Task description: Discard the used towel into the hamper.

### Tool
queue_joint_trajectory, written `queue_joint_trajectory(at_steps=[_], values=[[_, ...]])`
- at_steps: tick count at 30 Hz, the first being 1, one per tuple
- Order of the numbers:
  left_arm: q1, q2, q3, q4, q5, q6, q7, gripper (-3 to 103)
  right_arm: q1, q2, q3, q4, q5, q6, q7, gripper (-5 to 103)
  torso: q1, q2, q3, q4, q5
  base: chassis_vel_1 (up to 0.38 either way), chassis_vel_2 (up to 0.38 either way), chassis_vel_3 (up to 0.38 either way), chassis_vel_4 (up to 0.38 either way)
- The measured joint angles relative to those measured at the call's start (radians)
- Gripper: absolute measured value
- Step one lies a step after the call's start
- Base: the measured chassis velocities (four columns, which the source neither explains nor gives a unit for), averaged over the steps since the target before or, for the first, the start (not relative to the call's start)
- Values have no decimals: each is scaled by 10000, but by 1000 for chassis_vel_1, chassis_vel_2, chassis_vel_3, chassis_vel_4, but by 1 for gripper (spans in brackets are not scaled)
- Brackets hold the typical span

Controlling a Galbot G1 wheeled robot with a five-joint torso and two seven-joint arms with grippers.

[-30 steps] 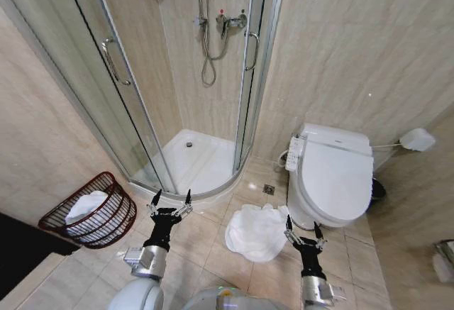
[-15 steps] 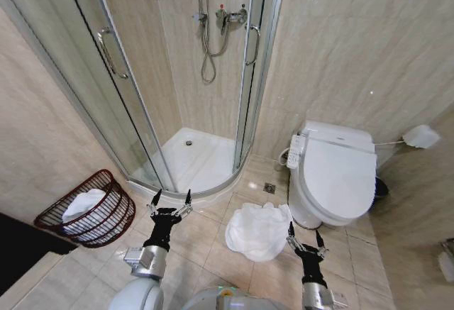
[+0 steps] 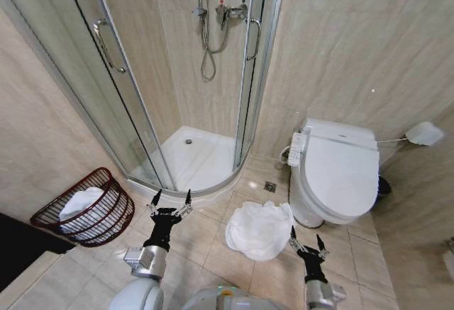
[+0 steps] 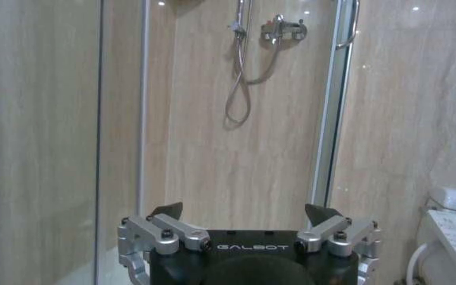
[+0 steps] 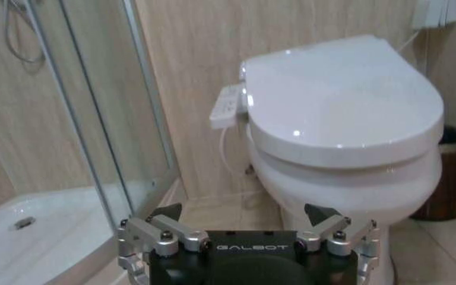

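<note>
Both grippers hang with fingers spread, empty — the right gripper [image 3: 306, 238] just beside the crumpled towel [image 3: 259, 229], the left gripper [image 3: 171, 200] near the hamper [image 3: 85, 209].

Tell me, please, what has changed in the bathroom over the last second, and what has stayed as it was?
The right gripper has lowered toward the floor, staying beside the towel, taking hold of nothing. The whole picture has slid slightly, so the camera moved. The left gripper stays raised and open, the towel still lies on the floor tiles by the toilet, and the hamper still holds white cloth.
</note>
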Motion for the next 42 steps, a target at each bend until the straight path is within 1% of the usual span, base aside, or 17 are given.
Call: queue_joint_trajectory(at_steps=[1, 5, 8, 11, 12, 15, 17, 24, 28, 38, 42], values=[[0, 0, 0, 0, 0, 0, 0, 100, 0, 0, 0, 0, 0, 0, 0, 100, 0, 0, 0, 0, 0, 0, 0, 0, 0], [0, 0, 0, 0, 0, 0, 0, 100, 177, -297, -82, -197, 218, -185, -259, 100, -96, -227, -132, -1, 0, 0, 0, 0, 0], [0, 0, 0, 0, 0, 0, 0, 100, 214, -369, -118, -200, 360, -276, -353, 100, -137, -332, -196, -1, 0, 0, 0, 0, 0], [0, 0, 0, 0, 0, 0, 0, 100, 268, -389, -136, -246, 295, -361, -262, 100, -180, -438, -258, -1, -2, 0, 0, 0, 0], [0, 0, 0, 0, 0, 0, 0, 100, 314, -374, -145, -316, 139, -368, -99, 100, -201, -486, -285, -1, -1, 0, 0, 0, 0], [0, 0, 0, 0, 0, 0, 0, 100, 434, -317, -174, -619, -415, -112, 126, 100, -269, -630, -362, -1, 0, 0, 0, 0, 0], [0, 0, 0, 0, 0, 0, 0, 100, 444, -307, -176, -671, -512, -60, 126, 100, -291, -679, -388, -1, -1, 0, 0, 0, 0], [0, 0, 0, 0, 0, 0, 0, 100, 405, -315, -174, -693, -741, 144, -115, 100, -410, -972, -561, -1, -1, 0, 0, 0, 0], [0, 0, 0, 0, 0, 0, 0, 100, 327, -281, -169, -760, -1131, 329, -229, 100, -476, -1151, -674, -1, -1, 0, 0, 0, 0], [0, 0, 0, 0, 0, 0, 0, 100, 160, -151, -189, -816, -1461, 646, -348, 100, -649, -1578, -929, -1, -1, 0, 0, 0, 0], [0, 0, 0, 0, 0, 0, 0, 100, 106, -131, -184, -816, -1457, 692, -362, 100, -703, -1724, -1019, -1, -1, 0, 0, 0, 0]])
